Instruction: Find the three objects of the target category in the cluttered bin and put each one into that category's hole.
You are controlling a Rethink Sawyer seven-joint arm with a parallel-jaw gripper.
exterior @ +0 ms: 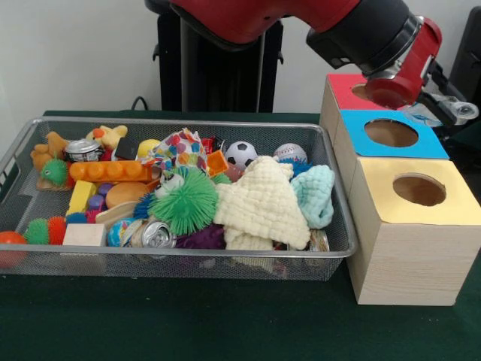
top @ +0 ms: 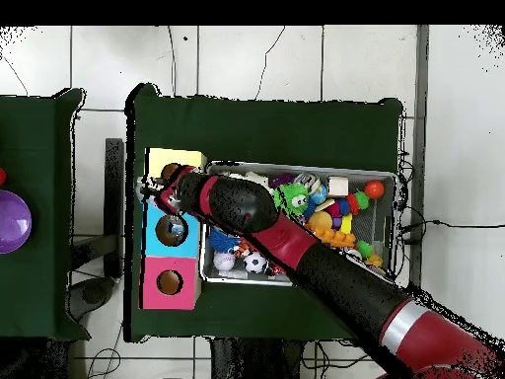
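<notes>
The hand (exterior: 451, 105) hangs at the far right of the front view, above the back edge of the blue panel, and something pale and translucent shows by it; whether it is closed on that thing cannot be told. Just below lies the hole (exterior: 391, 133), round and dark in the bright blue top of the pale wooden box (exterior: 409, 263), between a red-panelled hole (exterior: 366, 91) behind and a yellow-panelled hole (exterior: 418, 189) in front. The red and black arm (top: 296, 247) reaches across to the box from over the bin (exterior: 331, 256), which sits just beside the box on the green table (exterior: 188, 323), heaped with toys, a cream cloth (exterior: 263, 203) and a silver can (exterior: 156, 236).
</notes>
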